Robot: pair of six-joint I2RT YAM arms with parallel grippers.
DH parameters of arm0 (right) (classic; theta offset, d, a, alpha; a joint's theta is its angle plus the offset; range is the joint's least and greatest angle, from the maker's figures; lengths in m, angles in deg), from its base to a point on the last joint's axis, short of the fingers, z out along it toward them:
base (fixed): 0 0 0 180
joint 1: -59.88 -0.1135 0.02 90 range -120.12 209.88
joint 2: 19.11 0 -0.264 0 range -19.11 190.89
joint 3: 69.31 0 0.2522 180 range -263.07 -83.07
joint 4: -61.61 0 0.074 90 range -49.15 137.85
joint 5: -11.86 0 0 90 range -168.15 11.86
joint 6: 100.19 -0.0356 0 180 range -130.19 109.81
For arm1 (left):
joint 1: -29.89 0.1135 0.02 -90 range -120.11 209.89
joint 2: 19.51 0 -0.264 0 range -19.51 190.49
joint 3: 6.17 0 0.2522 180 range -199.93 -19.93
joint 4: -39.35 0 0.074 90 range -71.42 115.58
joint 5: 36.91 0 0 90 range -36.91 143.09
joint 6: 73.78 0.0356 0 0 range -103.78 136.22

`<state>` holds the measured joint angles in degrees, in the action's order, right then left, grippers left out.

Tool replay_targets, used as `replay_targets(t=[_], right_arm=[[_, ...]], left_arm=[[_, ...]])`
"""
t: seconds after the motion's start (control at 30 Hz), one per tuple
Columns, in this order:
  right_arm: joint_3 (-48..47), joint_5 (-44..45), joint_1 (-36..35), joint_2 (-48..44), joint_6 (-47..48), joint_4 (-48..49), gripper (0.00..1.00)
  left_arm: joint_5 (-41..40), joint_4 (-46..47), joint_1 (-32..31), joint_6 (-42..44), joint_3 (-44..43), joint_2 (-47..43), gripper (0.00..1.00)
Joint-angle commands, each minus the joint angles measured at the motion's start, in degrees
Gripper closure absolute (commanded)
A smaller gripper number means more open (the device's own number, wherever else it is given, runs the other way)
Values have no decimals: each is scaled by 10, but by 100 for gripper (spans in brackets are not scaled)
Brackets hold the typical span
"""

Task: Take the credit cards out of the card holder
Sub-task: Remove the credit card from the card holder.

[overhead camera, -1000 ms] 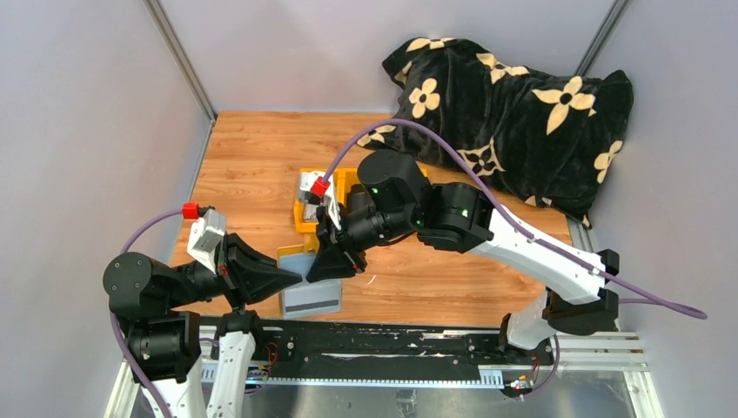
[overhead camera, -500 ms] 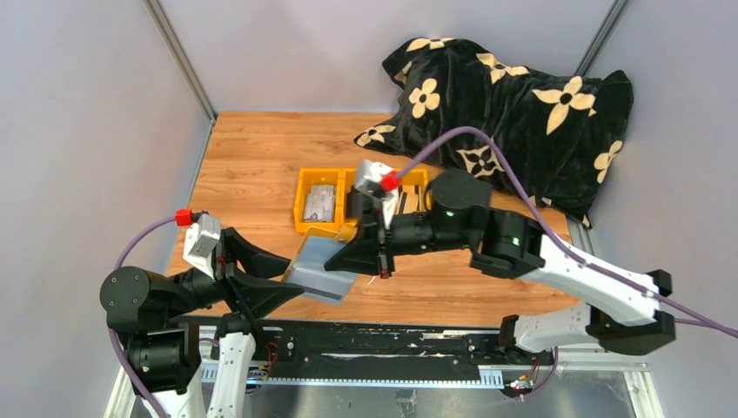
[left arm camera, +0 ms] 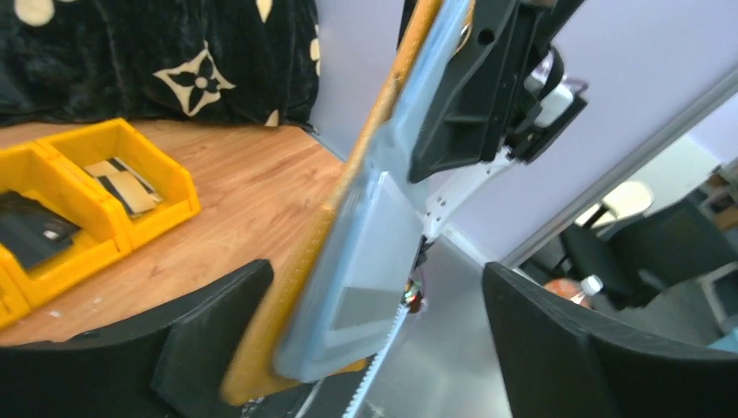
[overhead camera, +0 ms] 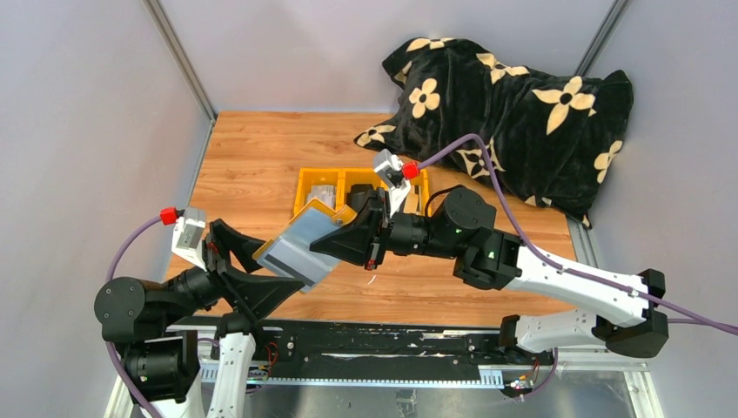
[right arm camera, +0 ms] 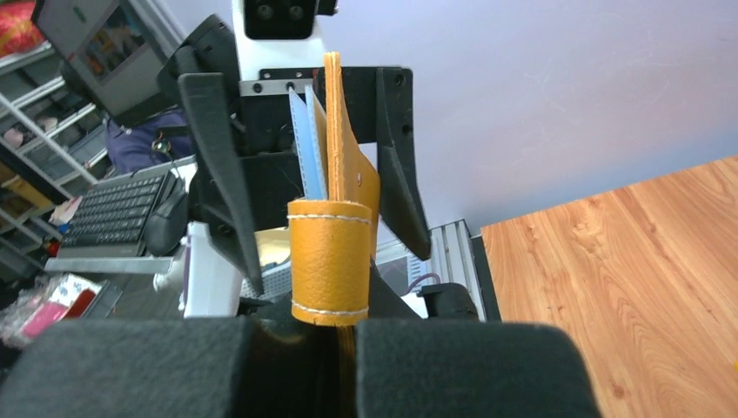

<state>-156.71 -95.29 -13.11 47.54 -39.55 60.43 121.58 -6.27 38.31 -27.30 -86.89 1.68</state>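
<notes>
The card holder [overhead camera: 294, 246] has lifted higher, right gripper [overhead camera: 326, 246] clenched on it, left gripper [overhead camera: 278, 268] released.

No word, number or brand mark can be read in any view. The black blanket [overhead camera: 522, 104] carries only cream flower shapes, no letters. The keys of the keyboard [right arm camera: 113, 209] seen from the right wrist are too blurred to read. The flat pieces lying in the yellow tray [left arm camera: 157, 222] are too small to show any print. The grey-blue face of the card holder [left arm camera: 374, 235] shows only a pale grey card with a dark stripe.
</notes>
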Motion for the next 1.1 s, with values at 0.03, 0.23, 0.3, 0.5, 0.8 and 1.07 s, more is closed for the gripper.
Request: replay_targets(t=[0.03,0.23,0.3,0.5,0.8,1.07], right_arm=[[31,93,-11,-10,-18,100,100],[63,194,-10,-41,-2,115,100],[82,210,-10,-56,-1,133,100],[114,222,-2,-81,-29,163,100],[126,155,42,-52,-136,228,100],[117,170,49,-11,-160,257,100]], left_arm=[[-68,5,-1,-9,-21,-4,0],[-201,93,-1,-44,29,-25,0],[-191,155,-1,-97,66,-18,0],[-152,284,-1,-219,148,0,0],[-143,316,-1,-283,168,-12,0],[-124,360,-3,-258,150,5,0]])
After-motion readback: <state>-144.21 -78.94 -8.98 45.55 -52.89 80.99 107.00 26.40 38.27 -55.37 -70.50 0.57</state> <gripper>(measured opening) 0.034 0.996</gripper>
